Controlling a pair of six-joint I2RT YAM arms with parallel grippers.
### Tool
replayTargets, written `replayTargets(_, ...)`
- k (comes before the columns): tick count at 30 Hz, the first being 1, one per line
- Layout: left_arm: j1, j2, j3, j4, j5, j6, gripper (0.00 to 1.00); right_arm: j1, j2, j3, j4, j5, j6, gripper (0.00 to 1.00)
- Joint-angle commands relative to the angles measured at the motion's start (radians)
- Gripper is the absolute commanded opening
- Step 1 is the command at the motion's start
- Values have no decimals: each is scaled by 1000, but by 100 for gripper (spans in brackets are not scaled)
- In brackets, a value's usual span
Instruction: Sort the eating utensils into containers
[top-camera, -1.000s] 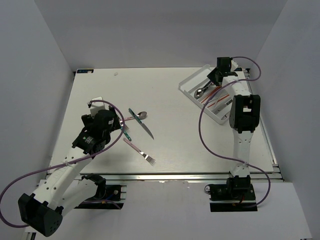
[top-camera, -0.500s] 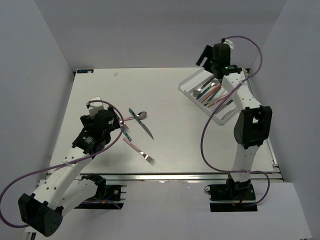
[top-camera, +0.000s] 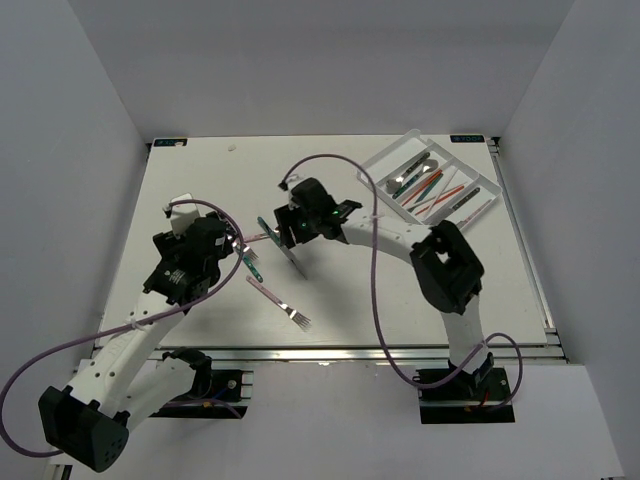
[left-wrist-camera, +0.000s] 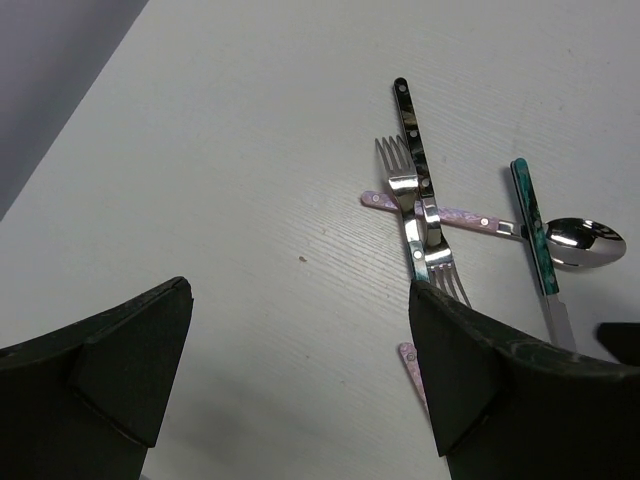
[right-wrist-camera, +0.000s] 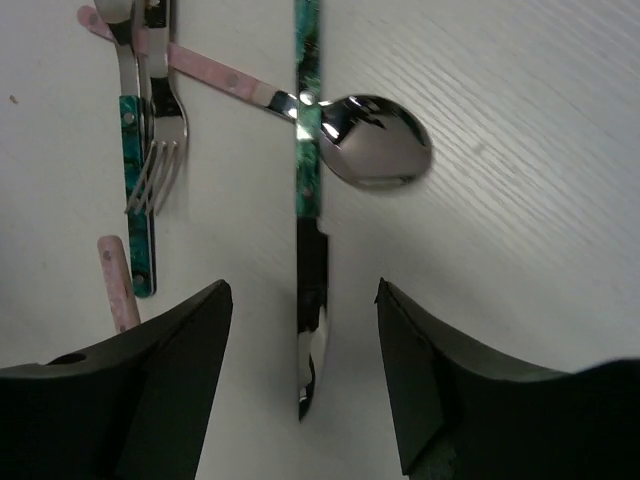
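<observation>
Right gripper (right-wrist-camera: 300, 290) fingers apart over teal knife (right-wrist-camera: 306, 190), frame center; left gripper (left-wrist-camera: 300, 295) fingers apart, forks (left-wrist-camera: 418, 205) upper right.

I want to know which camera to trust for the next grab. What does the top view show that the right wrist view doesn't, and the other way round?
Only the top view: the tray with utensils already in it, the left arm, and the pink fork with its tines. Only the right wrist view: the right fingers, open, either side of the knife blade, and the bowl of the spoon, which the arm covers from above. Both: the knife's teal handle, the spoon's pink handle and the forks beside them.
</observation>
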Motion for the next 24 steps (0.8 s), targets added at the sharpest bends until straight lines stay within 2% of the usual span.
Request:
replayTargets(1,8,-29,29,2,-14,4,98,41,81,168,-32,31,-58,64)
replayTargets(2,8,-26,29,1,-13,5,98,48,116,189,-50,34,-64,57)
replayTargets(8,8,-15,28,8,19,19,98,80,257,369,-124,73,-133,43)
replayTargets(15,8,-15,28,16,42,28,98,80,371,513,-187,68,-178,40)
replayTargets(24,8,-12,25,25,69,39,98,80,449,564,-187,86,-210,38)
